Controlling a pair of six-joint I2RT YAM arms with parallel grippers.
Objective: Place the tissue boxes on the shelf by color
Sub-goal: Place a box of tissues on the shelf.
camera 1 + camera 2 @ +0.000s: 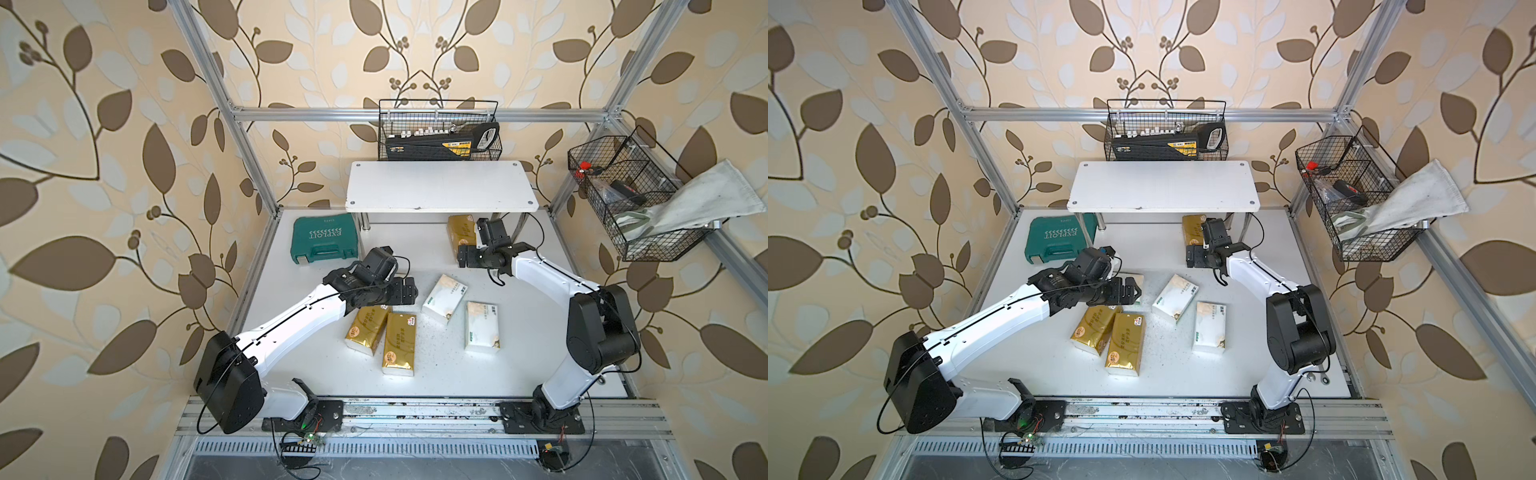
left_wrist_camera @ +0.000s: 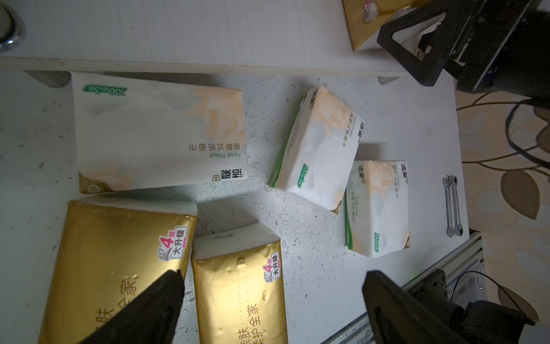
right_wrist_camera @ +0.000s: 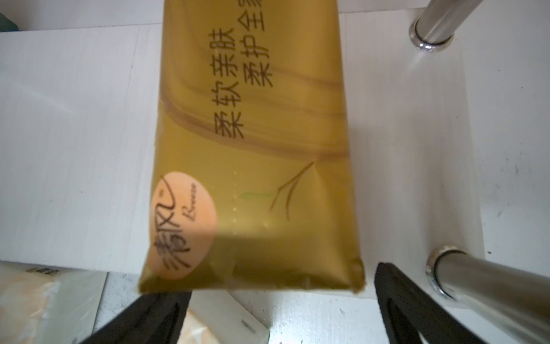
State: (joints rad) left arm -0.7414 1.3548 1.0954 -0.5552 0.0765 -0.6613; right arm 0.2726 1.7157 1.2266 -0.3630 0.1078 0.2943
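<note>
One gold pack (image 1: 460,233) lay on the shelf's (image 1: 440,187) lower board (image 3: 74,134), near its right edge, long axis pointing at the table's back edge. Your right gripper (image 3: 276,283) and left gripper (image 2: 273,274) both gaped, gripping nothing.

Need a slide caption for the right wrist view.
Open right gripper facing a shiny gold tissue pack lying on the shelf's white lower board, beside two chrome legs.
</note>
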